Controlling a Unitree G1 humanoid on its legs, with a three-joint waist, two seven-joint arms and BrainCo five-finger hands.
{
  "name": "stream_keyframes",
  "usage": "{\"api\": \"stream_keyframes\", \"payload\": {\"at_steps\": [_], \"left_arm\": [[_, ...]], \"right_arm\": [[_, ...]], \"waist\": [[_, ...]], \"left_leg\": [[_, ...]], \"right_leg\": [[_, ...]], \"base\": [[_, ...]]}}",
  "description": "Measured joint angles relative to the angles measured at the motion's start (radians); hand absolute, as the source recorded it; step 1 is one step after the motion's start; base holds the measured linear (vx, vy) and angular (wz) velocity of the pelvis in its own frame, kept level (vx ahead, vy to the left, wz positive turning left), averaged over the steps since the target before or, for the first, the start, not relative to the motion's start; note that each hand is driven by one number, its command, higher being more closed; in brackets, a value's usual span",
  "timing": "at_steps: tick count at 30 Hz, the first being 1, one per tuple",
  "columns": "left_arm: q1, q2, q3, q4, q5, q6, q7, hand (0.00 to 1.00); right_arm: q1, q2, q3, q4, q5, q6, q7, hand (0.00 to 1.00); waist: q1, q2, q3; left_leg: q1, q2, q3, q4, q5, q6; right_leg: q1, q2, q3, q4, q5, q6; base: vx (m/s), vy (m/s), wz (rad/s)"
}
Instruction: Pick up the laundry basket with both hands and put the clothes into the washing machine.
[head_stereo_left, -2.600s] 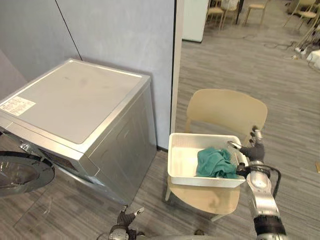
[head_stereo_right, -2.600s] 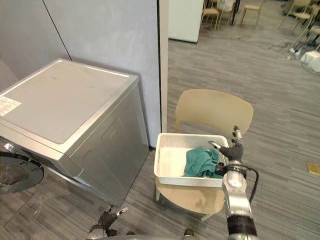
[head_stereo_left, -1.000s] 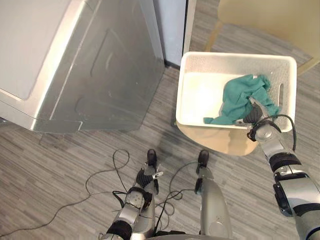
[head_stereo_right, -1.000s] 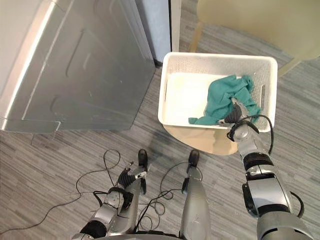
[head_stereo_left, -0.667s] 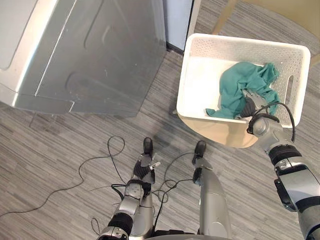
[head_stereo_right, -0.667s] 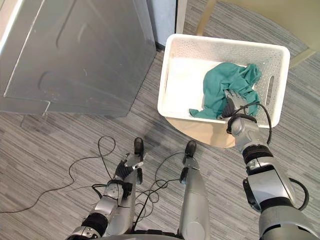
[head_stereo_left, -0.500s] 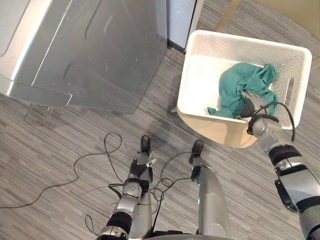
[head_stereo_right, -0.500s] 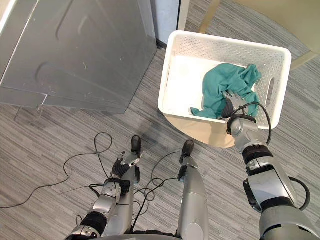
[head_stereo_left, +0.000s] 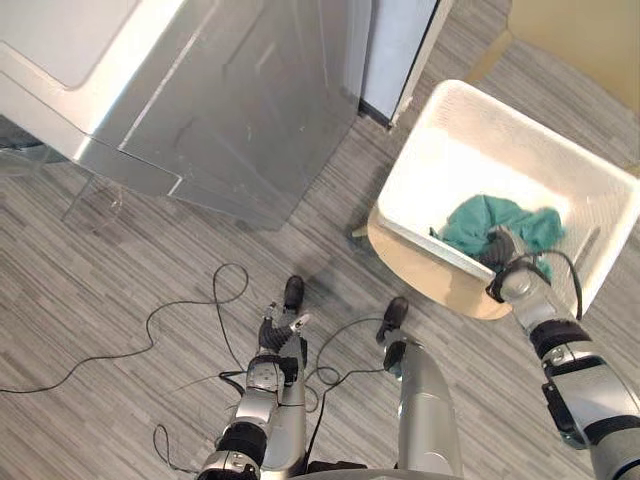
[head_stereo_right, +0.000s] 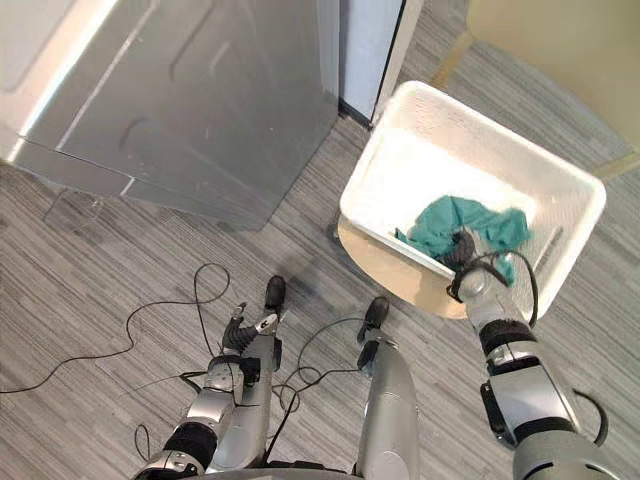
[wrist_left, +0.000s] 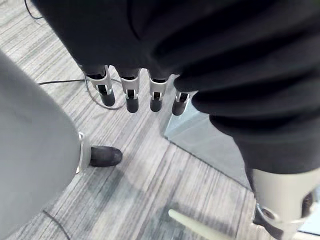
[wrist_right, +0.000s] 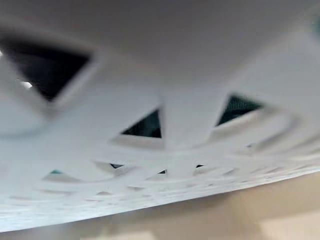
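1. The laundry basket (head_stereo_left: 455, 150) rests on the chair (head_stereo_left: 425, 268) with the teal cloth (head_stereo_left: 495, 222) inside; we judge it not yet lifted.
2. Our right hand (head_stereo_left: 500, 256) is at the basket's near rim; we cannot tell its grip.
3. Our left hand (head_stereo_left: 279, 334) hangs low, fingers straight and empty.
4. Loading the washing machine (head_stereo_left: 230, 110) remains to be done.

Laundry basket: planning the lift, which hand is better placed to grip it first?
Right. The right hand is at the laundry basket's near wall by the teal cloth; the left hand hangs open, low and apart from it.
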Motion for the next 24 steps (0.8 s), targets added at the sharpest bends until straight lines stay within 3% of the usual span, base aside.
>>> {"api": "stream_keyframes", "payload": {"at_steps": [5,8,10,15,24], "left_arm": [[0.007,0.010,-0.001,0.012,0.001,0.001,0.003,0.00],[0.021,0.021,-0.004,0.028,0.001,0.002,0.002,0.00],[0.031,0.028,-0.006,0.061,0.002,0.003,0.001,0.00],[0.064,0.036,-0.009,0.136,0.004,0.008,-0.003,0.00],[0.103,0.067,0.001,0.161,0.017,0.009,-0.026,0.00]], "right_arm": [[0.090,0.067,-0.231,-0.022,0.217,0.012,-0.023,1.00],[0.151,0.118,-0.341,-0.189,0.323,-0.002,-0.036,1.00],[0.185,0.150,-0.403,-0.328,0.368,-0.021,-0.043,1.00],[0.232,0.218,-0.470,-0.483,0.374,-0.083,-0.076,1.00],[0.225,0.231,-0.472,-0.479,0.370,-0.089,-0.078,1.00]], "waist": [[-0.006,-0.001,-0.001],[-0.028,-0.001,-0.007],[-0.028,-0.001,-0.048],[-0.028,-0.014,-0.130],[-0.032,-0.019,-0.144]], "left_leg": [[0.092,0.002,0.009,-0.028,-0.001,0.001],[0.156,0.007,0.029,-0.055,-0.001,0.001],[0.188,0.019,0.053,-0.083,0.001,0.004],[0.266,0.019,0.053,-0.133,0.005,0.009],[0.295,-0.001,0.053,-0.139,0.005,0.010]], "right_leg": [[0.096,0.004,-0.004,-0.034,-0.003,0.005],[0.148,0.009,0.002,-0.061,0.002,0.007],[0.175,0.025,0.007,-0.105,0.021,0.009],[0.254,0.037,0.006,-0.157,0.026,0.016],[0.330,0.039,0.016,-0.275,0.094,0.036]], "base": [[0.06,-0.011,0.01],[0.05,0.001,-0.17],[0.06,-0.008,-0.25],[0.10,0.003,0.02],[0.02,0.036,-0.01]]}}
